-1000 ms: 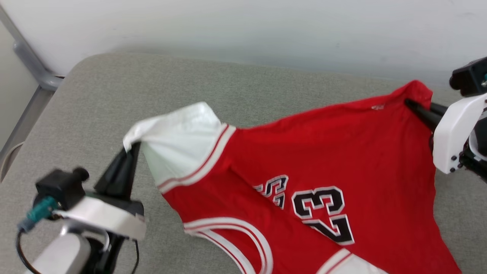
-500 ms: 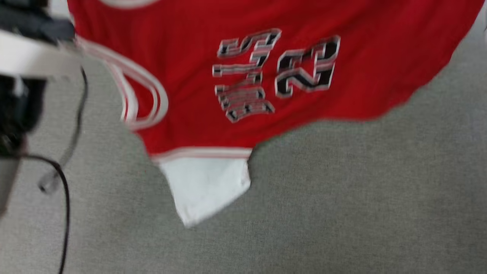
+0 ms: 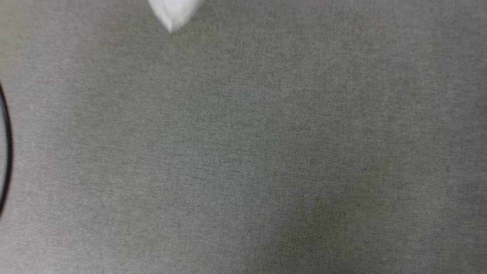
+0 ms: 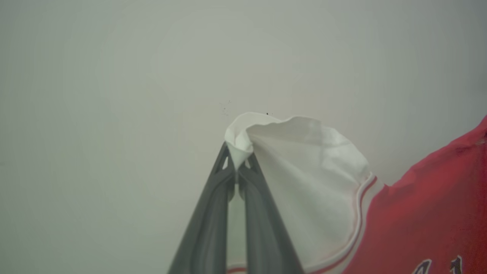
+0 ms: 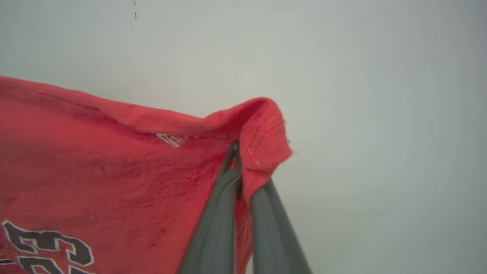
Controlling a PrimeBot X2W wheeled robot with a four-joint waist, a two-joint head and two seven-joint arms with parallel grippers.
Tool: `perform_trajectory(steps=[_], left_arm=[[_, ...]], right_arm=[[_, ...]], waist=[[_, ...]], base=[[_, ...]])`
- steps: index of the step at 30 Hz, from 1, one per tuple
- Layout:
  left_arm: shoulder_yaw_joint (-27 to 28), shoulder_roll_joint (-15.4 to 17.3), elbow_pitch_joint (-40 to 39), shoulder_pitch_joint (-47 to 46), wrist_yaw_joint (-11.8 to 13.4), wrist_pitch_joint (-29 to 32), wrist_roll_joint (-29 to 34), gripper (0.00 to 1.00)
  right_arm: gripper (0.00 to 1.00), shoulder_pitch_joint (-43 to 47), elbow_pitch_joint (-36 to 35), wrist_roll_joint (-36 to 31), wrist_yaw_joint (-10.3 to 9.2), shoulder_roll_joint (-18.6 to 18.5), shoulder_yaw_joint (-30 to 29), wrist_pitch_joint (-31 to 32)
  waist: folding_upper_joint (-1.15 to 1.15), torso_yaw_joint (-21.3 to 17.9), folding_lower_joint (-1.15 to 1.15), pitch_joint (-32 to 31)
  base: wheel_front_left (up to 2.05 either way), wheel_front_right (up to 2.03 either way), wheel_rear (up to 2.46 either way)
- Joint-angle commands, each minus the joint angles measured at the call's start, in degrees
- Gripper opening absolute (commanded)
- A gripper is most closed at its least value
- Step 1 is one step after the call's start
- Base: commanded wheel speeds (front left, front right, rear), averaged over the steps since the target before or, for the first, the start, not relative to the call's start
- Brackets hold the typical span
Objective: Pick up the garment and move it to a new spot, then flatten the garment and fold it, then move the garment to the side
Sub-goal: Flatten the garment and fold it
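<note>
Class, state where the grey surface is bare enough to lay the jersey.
Grey surface: bare from the black cable at the left edge to the right edge; crowded just at top, near the tip of the garment.

Head view's all soft on my end. The garment (image 3: 173,13) pokes in as a white tip cut by the top edge, plus a dark cable (image 3: 5,152) clipped at far left. Right wrist, lower left: the print (image 5: 49,240) runs off-frame, and the small white mark (image 5: 170,139) is unreadable.
</note>
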Motion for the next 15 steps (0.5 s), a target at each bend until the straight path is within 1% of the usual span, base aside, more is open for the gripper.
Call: perform_trajectory(steps=[1, 7, 8, 11, 15], left_arm=[[-0.3, -0.5, 1.6, -3.4, -0.6, -0.5, 0.5, 0.0], [-1.5, -2.5, 9.7, -12.3, -1.9, -2.5, 0.7, 0.0], [-1.5, -2.5, 9.7, -12.3, -1.9, -2.5, 0.7, 0.0], [-2.4, -3.3, 13.1, -13.0, -2.3, -4.0, 0.5, 0.0], [-3.8, -3.7, 16.3, -10.7, -2.7, -6.5, -0.3, 0.0]], right_arm=[[0.0, -3.0, 1.8, -0.6, -0.09, 0.9, 0.1, -1.2], [0.0, -12.3, 11.1, -2.4, -0.09, 1.9, 1.7, -5.6], [0.0, -12.3, 11.1, -2.4, -0.09, 1.9, 1.7, -5.6], [0.0, -14.6, 15.1, -2.7, -0.09, 2.0, 2.9, -7.8], [0.0, -14.1, 19.5, -1.4, -0.09, 1.8, 4.3, -10.6]], waist=[[0.0, -0.3, -0.02, 1.9], [0.0, -0.2, -0.02, 4.2], [0.0, -0.2, -0.02, 4.2], [0.0, -0.2, -0.02, 5.3], [0.0, -0.5, -0.02, 6.7]], base=[[0.0, 0.0, 0.0], [0.0, 0.0, 0.0], [0.0, 0.0, 0.0], [0.0, 0.0, 0.0], [0.0, 0.0, 0.0]])
